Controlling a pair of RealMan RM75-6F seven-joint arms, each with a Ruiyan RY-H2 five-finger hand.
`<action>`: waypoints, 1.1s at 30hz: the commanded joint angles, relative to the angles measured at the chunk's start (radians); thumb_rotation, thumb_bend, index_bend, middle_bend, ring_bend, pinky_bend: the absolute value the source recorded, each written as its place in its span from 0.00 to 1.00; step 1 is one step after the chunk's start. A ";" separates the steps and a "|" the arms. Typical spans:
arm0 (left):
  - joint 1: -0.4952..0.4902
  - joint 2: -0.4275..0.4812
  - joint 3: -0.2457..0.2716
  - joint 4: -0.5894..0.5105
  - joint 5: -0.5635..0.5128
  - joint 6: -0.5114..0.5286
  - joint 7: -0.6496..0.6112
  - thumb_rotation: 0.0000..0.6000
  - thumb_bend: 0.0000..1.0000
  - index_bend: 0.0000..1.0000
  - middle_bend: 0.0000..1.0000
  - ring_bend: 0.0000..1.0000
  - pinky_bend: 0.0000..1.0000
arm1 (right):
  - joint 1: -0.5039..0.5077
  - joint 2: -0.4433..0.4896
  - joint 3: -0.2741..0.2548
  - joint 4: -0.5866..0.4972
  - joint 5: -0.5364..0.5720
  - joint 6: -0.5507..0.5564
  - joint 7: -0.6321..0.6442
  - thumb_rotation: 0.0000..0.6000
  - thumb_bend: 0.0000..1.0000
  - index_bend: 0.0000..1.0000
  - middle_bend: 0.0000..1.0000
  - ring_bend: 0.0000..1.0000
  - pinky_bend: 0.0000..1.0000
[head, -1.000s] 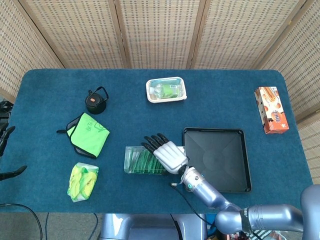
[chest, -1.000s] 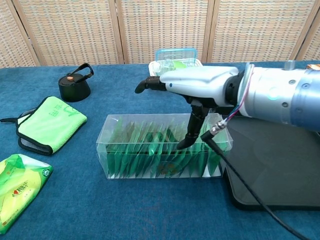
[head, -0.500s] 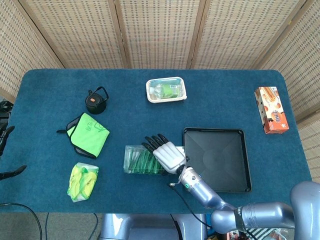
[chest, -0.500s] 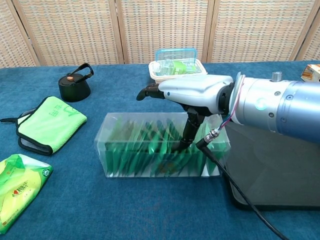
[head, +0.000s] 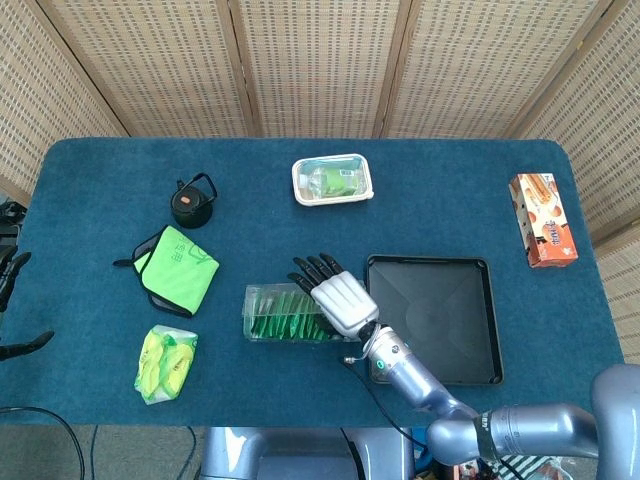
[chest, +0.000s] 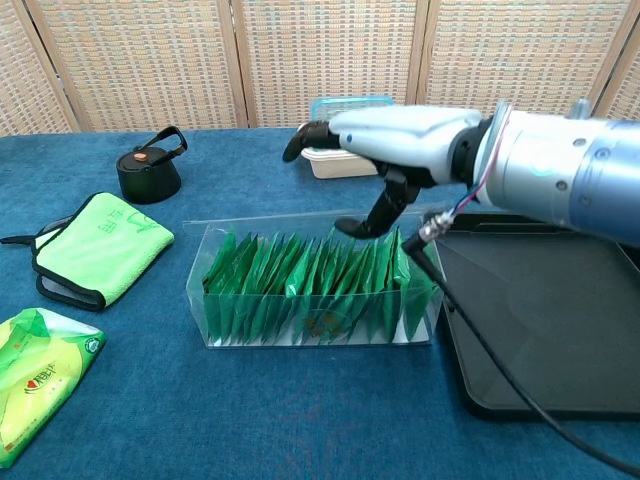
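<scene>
The clear box of green packets (head: 285, 314) lay long side left-to-right on the worktop (head: 100, 170), at nine o'clock from the tray (head: 432, 318). The right hand (head: 340, 303) was over its right end, thumb pushing the lid open, fingers (chest: 300, 138) spread, holding nothing.

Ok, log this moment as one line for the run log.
right hand: open, above clear box of green sachets, thumb pushing lid open | left hand: open, at left edge of table | black tray: right of box
</scene>
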 joint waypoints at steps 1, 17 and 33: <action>-0.001 0.000 0.000 0.001 -0.002 -0.002 -0.001 1.00 0.05 0.00 0.00 0.00 0.00 | 0.006 0.017 0.025 0.014 0.014 0.007 0.011 1.00 0.58 0.15 0.00 0.00 0.04; -0.007 0.003 -0.003 0.002 -0.016 -0.017 -0.008 1.00 0.05 0.00 0.00 0.00 0.00 | 0.070 0.040 0.137 0.194 0.270 -0.027 0.048 1.00 0.58 0.16 0.00 0.00 0.04; -0.017 -0.008 -0.001 0.049 -0.023 -0.043 -0.036 1.00 0.05 0.00 0.00 0.00 0.00 | 0.082 0.045 0.109 0.207 0.209 -0.042 0.099 1.00 0.42 0.19 0.00 0.00 0.04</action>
